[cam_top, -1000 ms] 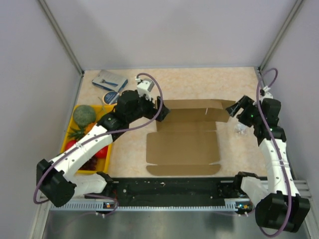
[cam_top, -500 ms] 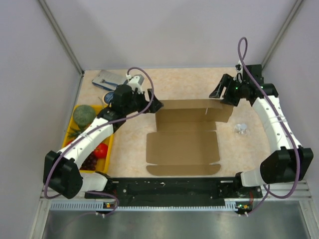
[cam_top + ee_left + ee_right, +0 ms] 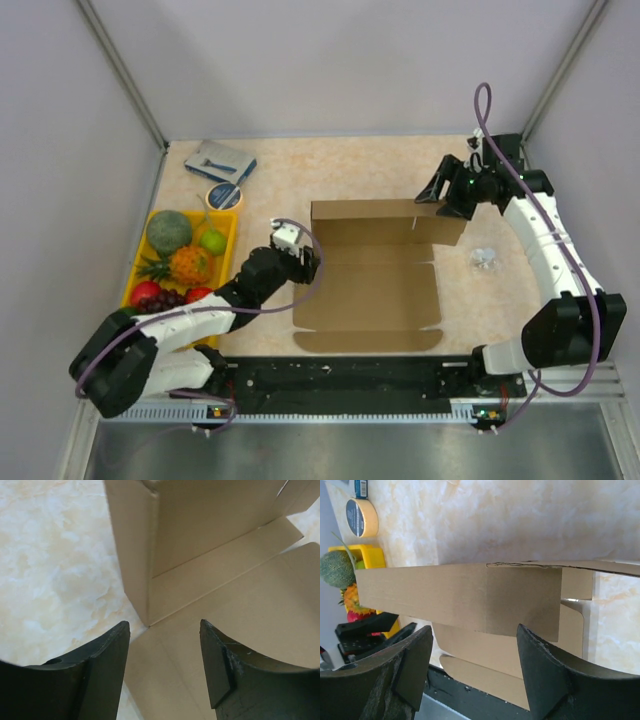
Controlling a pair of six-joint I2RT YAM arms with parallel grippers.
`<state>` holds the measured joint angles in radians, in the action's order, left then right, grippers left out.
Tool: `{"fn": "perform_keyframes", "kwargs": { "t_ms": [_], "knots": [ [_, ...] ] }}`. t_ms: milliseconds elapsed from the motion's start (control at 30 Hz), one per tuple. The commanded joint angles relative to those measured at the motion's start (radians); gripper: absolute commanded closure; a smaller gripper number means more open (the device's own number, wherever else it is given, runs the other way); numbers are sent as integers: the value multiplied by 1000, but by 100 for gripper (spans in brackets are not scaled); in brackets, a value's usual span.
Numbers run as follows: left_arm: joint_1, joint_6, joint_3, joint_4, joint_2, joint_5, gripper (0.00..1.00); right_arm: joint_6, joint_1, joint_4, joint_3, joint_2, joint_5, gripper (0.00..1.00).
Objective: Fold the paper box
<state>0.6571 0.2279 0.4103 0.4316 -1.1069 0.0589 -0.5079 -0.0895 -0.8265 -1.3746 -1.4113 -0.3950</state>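
The paper box is a brown cardboard sheet lying flat mid-table, with its far wall standing upright. My left gripper sits low at the box's left edge, open. In the left wrist view its jaws straddle that edge, one finger over the table and one over the flat panel, with the upright corner just ahead. My right gripper is open behind the right end of the far wall. The right wrist view shows that wall beyond the open gripper, with nothing between the fingers.
A yellow tray of fruit sits left of the box, and a tape roll and blue-grey packet lie behind it. A small clear scrap lies to the right of the box. A black rail runs along the near edge.
The left arm pulled back from the box's far left corner to its left edge, jaws narrowing. The right arm swung behind the far wall, which now stands upright.
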Motion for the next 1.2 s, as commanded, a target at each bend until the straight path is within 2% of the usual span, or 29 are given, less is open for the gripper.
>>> {"fn": "perform_keyframes", "kwargs": {
  "t_ms": [0,100,167,200,233,400,633,733,867,900,1167],
  "knots": [
    [73,-133,5,340,-121,199,36,-23,-4,46,2,38,-25,32],
    [92,-136,45,345,-189,312,35,-34,-4,46,9,41,-24,33],
    [91,-141,74,343,-226,407,43,-46,-4,49,14,43,-25,33],
    [91,-147,79,355,-260,417,49,-50,-6,49,14,44,-19,33],
    [93,-160,82,372,-275,427,51,-60,-4,49,16,51,-10,33],
    [91,-159,70,501,-332,383,52,-101,-6,55,12,41,-7,33],
    [96,-170,94,542,-401,372,49,-190,-6,96,11,-8,-50,37],
    [95,-182,105,561,-430,384,55,-176,-6,96,0,-12,-15,43],
    [96,-190,111,584,-471,407,68,-159,-4,81,-33,0,21,43],
    [95,-193,113,587,-476,412,74,-155,-7,67,-40,-15,21,42],
    [98,-213,110,618,-492,426,96,-136,-42,44,-41,-86,50,42]
  ]
}}
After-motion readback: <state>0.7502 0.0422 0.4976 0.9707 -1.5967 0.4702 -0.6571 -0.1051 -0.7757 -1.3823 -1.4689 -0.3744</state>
